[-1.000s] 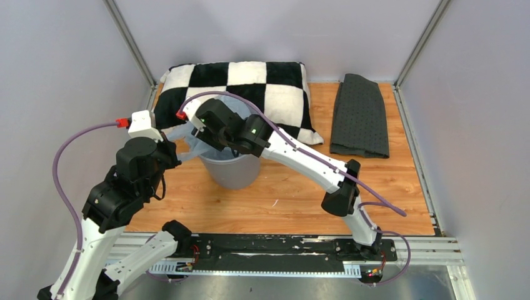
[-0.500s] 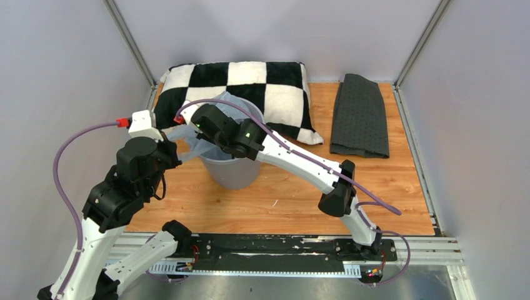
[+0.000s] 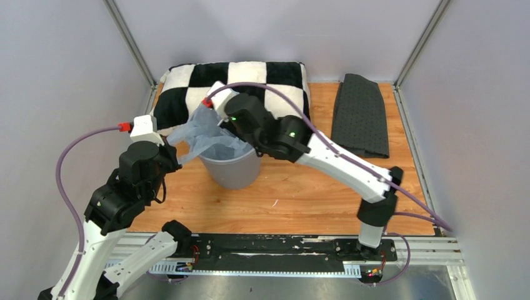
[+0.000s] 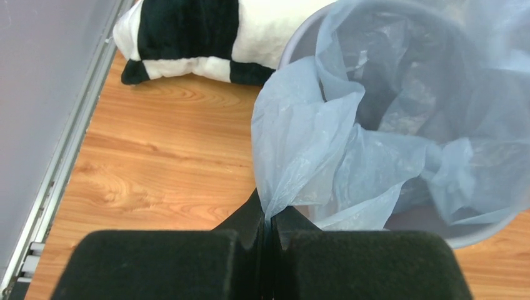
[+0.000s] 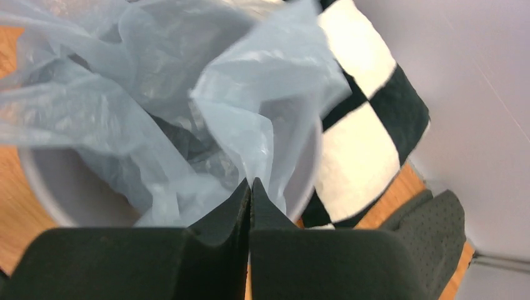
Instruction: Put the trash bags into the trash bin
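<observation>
Half done at best: grips the trash bag (image 4: 312, 144) in both closed pinches, left gripper (image 4: 267, 212) and right gripper (image 5: 250, 187); holds it partly inside the trash bin (image 3: 234, 172), toward the table's (image 3: 300, 194) far-left corner; leaves tucking in and releasing

My left gripper (image 4: 267, 214), black jaws pressed together, pinches an edge of the thin, translucent pale blue plastic bag (image 4: 300, 144) spilling over the round grey plastic bin (image 4: 289, 49) on the wooden tabletop (image 4: 156, 144); a black-and-white checkered pillow (image 4: 187, 31) lies behind.
</observation>
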Robot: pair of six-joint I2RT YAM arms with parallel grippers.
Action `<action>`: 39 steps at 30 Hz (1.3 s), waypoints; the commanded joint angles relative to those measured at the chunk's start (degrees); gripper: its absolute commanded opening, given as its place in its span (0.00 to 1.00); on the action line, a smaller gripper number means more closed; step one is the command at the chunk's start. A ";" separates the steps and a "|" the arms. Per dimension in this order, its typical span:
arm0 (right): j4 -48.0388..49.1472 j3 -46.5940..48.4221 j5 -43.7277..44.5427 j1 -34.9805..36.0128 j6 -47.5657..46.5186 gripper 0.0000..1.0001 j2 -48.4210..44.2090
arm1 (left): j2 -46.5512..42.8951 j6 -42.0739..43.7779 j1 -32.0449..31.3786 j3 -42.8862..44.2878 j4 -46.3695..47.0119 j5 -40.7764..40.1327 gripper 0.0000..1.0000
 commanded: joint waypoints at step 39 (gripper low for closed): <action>21.19 -53.54 -10.03 -17.19 26.21 0.00 -27.13 | 4.11 -18.67 0.53 -21.22 1.84 -13.99 0.00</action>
